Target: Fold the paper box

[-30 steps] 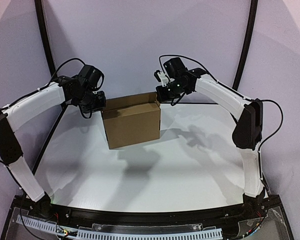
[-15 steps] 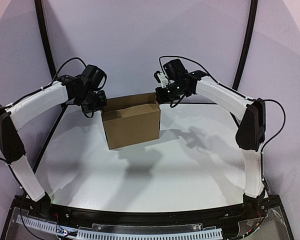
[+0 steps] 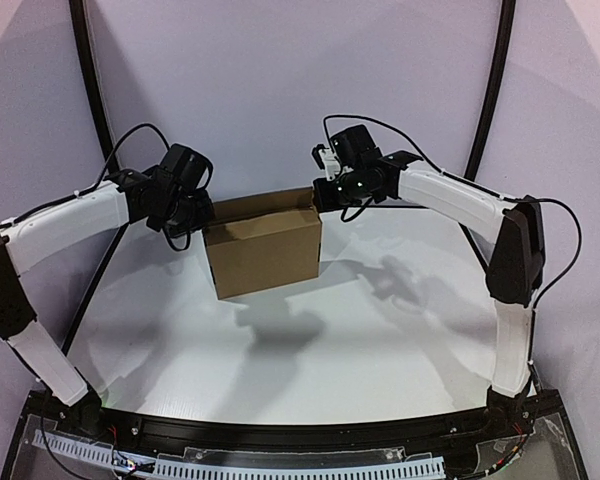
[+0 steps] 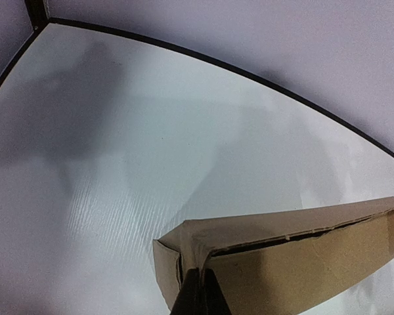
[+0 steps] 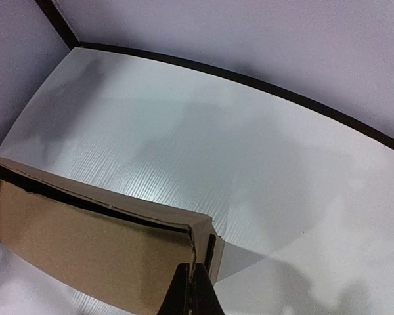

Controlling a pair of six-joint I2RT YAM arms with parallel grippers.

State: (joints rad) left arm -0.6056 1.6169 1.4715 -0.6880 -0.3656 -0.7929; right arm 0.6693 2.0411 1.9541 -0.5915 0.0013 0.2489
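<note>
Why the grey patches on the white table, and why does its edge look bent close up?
Top external view: soft shadows of the arms and paper box on the table. Both wrist views: the same shadows, and a wide lens likely bows the table's black edge.

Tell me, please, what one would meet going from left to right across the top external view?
left end effector → paper box → right end effector
</note>
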